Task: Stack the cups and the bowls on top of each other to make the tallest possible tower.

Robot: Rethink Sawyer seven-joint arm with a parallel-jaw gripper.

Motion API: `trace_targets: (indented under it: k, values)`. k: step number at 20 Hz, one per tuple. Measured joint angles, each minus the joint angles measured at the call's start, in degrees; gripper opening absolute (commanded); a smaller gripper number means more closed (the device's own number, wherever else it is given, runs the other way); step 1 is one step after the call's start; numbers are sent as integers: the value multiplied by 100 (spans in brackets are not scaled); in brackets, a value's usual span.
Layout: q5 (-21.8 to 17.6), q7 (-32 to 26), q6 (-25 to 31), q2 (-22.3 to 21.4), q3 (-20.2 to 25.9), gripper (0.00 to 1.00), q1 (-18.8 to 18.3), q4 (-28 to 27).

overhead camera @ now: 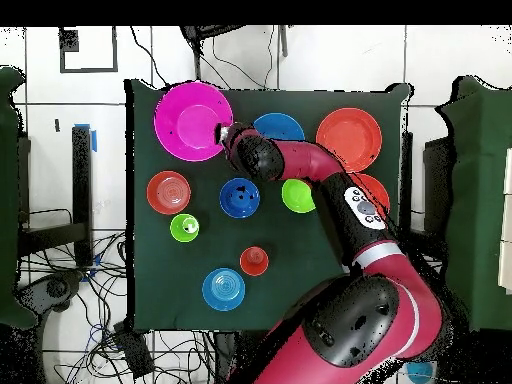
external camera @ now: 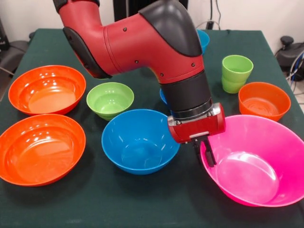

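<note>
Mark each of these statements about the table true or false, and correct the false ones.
1. The gripper is at the rim of the large pink bowl. True.
2. The large blue bowl sits inside the pink bowl. False: it stands alone on the table, beside the pink bowl.
3. Two large orange bowls stand side by side, unstacked. True.
4. The lime green cup lies on its side. False: it stands upright.
5. A small lime green bowl stands between an orange bowl and the arm. True.
</note>
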Motion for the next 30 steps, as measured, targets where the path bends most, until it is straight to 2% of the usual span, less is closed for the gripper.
trace_targets:
  k: [4, 11, 17, 21, 30]
  values:
    - [-1, 0, 0, -107, -94, 0, 95, 8]
    - [-2, 0, 132, -639, -368, 0, 432, 99]
    - [-2, 0, 518, -1063, -500, 0, 642, 123]
    - [-4, 0, 867, -1309, -522, 0, 688, 128]
    - [-6, 0, 1029, -1449, -530, 0, 674, 131]
